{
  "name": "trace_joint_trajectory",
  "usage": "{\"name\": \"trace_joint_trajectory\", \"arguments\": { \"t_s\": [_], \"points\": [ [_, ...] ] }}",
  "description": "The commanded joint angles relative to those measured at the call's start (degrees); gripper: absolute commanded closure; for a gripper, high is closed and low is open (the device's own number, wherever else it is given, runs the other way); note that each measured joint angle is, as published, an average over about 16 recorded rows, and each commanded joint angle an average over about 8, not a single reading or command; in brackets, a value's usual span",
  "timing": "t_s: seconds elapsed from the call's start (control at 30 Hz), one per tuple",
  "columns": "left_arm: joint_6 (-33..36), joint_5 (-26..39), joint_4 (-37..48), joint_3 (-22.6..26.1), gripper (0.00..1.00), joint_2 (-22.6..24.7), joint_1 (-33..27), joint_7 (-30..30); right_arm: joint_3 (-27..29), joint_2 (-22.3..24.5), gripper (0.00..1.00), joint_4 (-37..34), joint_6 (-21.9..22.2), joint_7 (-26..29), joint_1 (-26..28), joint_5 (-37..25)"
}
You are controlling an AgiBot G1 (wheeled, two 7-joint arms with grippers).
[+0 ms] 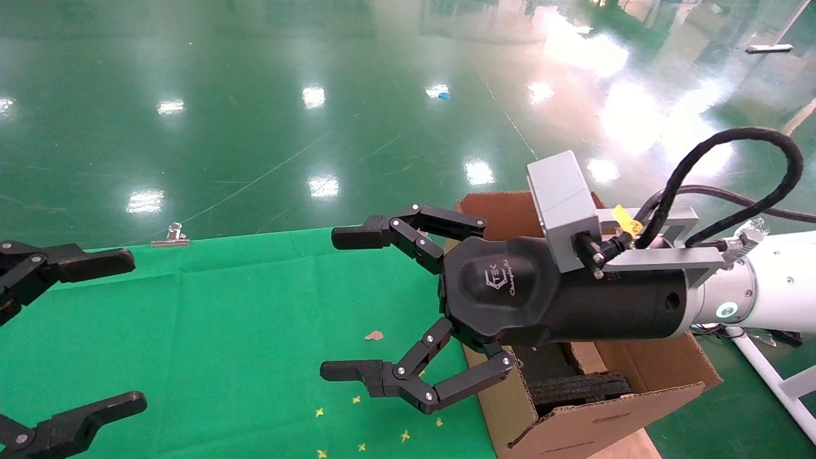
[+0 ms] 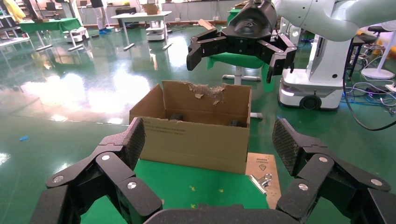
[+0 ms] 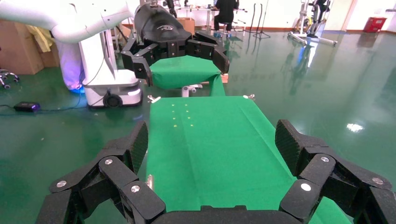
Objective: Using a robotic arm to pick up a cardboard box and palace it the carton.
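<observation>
**Mia:** Where is the little cardboard box? I can't find it.

**Ben:** Me neither. It isn't on the green table (image 1: 210, 331), and no claw has it. It may be down in the big carton (image 1: 612, 382) already, or it may be somewhere else. The arm covers most of the inside, so I can't tell how far the job is.

**Mia:** Where's the carton?

**Ben:** Standing at the right edge of the table. The robotic arm (image 1: 765, 280) reaches across its open top, and the right claw (image 1: 347, 306) hangs over the table near that edge, fingers wide apart, holding nothing.

**Mia:** And the other one?

**Ben:** The left claw (image 1: 95, 331) waits at the left edge, spread open and empty too.

**Mia:** What's in the carton?

**Ben:** Black foam (image 1: 574, 386). One flap has a torn top edge (image 2: 208, 91). There's a brown scrap (image 1: 374, 335) on the cloth too.
</observation>
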Motion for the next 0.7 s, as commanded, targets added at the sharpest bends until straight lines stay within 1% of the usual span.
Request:
{"name": "trace_joint_trajectory", "arguments": {
  "t_s": [0.03,0.7],
  "points": [
    [0.0,0.0,0.0,0.0,0.00,0.0,0.0,0.0,0.0,0.0,0.00,0.0,0.0,0.0,0.0,0.0],
    [0.0,0.0,0.0,0.0,0.00,0.0,0.0,0.0,0.0,0.0,0.00,0.0,0.0,0.0,0.0,0.0]
  ]
}}
